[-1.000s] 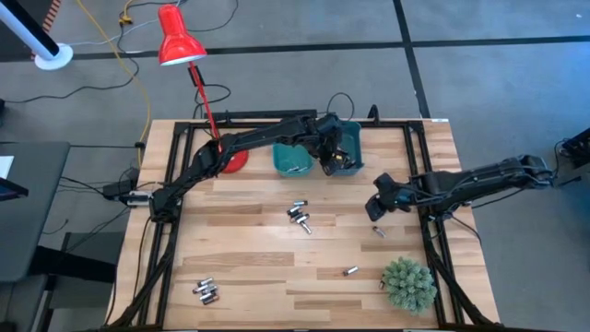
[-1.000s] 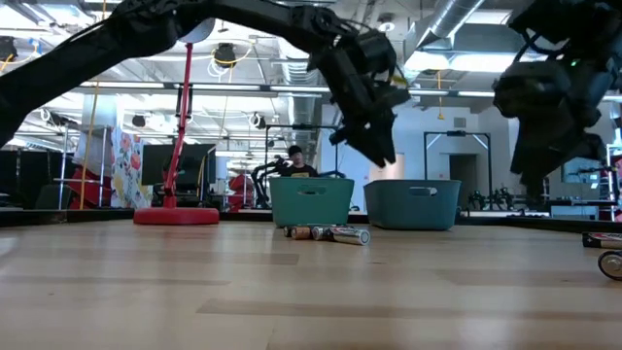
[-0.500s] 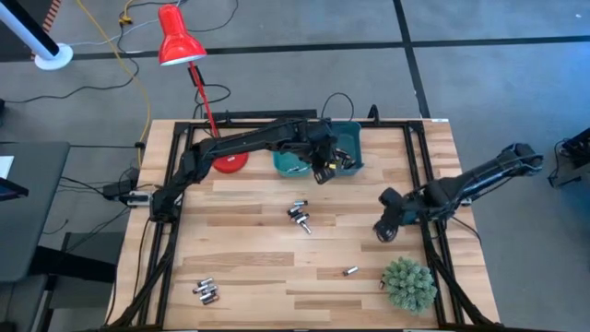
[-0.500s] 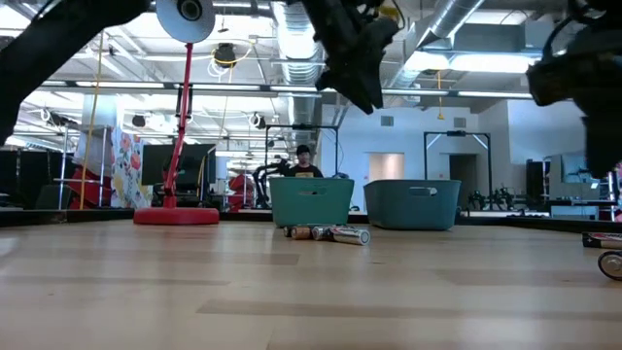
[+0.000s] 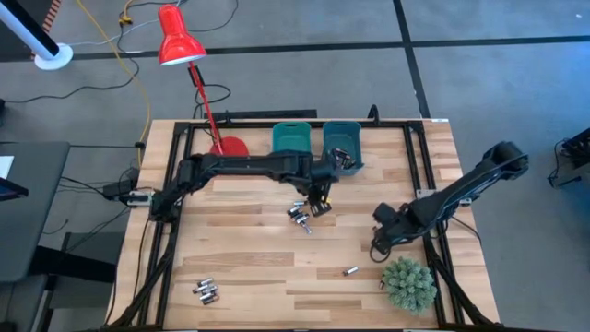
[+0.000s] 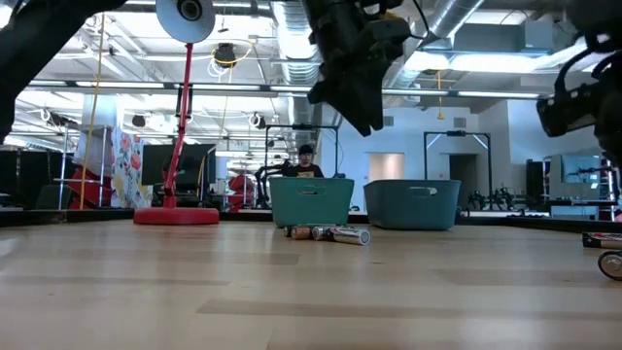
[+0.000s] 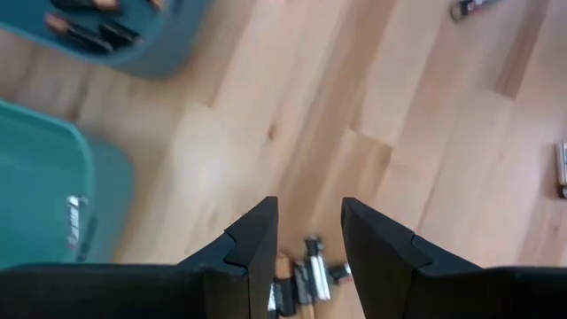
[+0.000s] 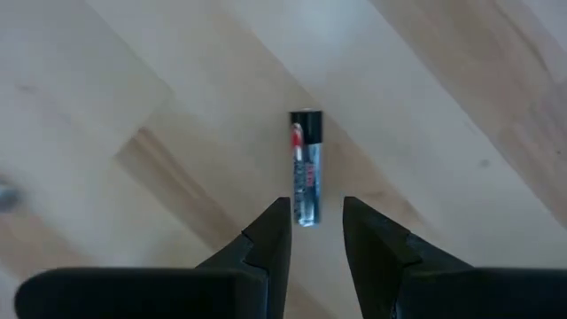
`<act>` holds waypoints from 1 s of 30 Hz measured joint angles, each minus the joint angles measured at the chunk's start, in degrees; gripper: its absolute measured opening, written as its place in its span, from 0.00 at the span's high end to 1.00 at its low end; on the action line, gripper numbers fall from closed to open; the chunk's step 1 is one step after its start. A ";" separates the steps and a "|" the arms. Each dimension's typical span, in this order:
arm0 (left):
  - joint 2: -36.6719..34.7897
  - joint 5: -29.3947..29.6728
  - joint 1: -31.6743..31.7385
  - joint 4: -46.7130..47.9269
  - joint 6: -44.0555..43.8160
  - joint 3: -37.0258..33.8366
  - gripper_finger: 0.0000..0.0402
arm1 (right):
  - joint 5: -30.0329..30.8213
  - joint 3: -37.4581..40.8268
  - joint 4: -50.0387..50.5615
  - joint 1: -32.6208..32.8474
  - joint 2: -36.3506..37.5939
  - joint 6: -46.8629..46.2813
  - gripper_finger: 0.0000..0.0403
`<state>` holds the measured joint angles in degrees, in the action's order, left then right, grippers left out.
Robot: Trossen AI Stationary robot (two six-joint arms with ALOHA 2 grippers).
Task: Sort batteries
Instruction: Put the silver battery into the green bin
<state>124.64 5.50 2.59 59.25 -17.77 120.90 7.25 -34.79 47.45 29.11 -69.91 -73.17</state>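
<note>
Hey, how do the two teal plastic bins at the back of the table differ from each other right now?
The lighter teal rectangular plastic bin stands nearer the red lamp; the darker teal rectangular plastic bin stands beside it, toward the right arm's side. In the left wrist view the darker bin holds several batteries, while only one cell shows in the lighter bin. Both are open-topped, upright and similar in size.

bins: top centre of table, side by side | batteries: centre, below bins | batteries: lower left | plant: lower right | lamp: upper left
</note>
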 joint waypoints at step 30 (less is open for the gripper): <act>-48.12 -0.32 -9.11 -42.88 -24.10 -75.59 0.69 | -0.74 -4.11 -4.09 -11.17 -10.66 12.21 0.98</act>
<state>76.52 5.19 -6.52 16.37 -41.87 45.31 6.51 -38.90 43.35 17.94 -80.57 -60.96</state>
